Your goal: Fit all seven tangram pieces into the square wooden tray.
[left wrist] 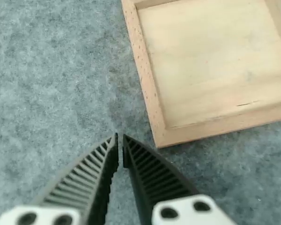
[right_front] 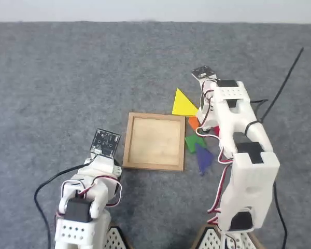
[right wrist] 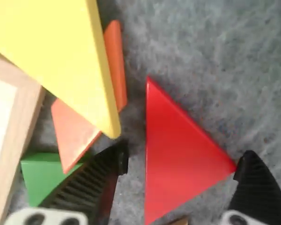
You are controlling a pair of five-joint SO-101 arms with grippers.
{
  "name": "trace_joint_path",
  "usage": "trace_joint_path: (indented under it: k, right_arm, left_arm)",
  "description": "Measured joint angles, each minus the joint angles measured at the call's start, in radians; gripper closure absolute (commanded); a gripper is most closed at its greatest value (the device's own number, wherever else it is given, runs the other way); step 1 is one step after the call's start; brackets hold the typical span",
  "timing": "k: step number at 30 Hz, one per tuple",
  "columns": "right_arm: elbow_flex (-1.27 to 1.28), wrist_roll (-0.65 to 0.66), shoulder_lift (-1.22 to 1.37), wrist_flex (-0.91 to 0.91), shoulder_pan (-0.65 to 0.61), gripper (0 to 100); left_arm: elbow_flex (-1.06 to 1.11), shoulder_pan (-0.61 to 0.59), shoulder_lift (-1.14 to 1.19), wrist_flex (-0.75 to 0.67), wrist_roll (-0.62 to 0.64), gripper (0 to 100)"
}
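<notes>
**Square wooden tray** (right_front: 128, 141): lies on the grey felt table (right_front: 52, 78). Its interior is bare, with no piece placed.

**Tangram pieces:** clustered just beside the tray, on the right arm's side.
- yellow triangle (right_front: 183, 104), overlapping the orange piece (right wrist: 75, 133)
- red triangle (right wrist: 178, 140)
- green piece (right_front: 193, 142)
- blue-violet piece (right_front: 203, 158)

Five can be counted; any others cannot be made out.

**Right hand** (right wrist: 183, 160): fingers apart, one on either side of the red triangle, clamped on nothing.

**Left hand** (left wrist: 121, 139): fingers together and empty, over felt near a tray corner.

**Progress:** none of the seven pieces is fitted, so all placement remains.
</notes>
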Motion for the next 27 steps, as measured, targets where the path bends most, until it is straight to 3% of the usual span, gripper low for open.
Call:
trace_joint_path:
  k: [3, 16, 27]
  right_arm:
    - [0.0, 0.0, 0.0, 0.002, 0.009, 77.2]
    - [-0.014, -0.014, 0.0, 0.0, 0.041, 76.8]
    - [0.103, -0.031, -0.178, 0.025, 0.046, 76.8]
  left_arm:
    - [0.0, 0.002, 0.0, 0.0, 0.0, 98]
    - [0.0, 0.0, 0.0, 0.0, 0.0, 98]
    - [0.0, 0.0, 0.0, 0.0, 0.0, 98]
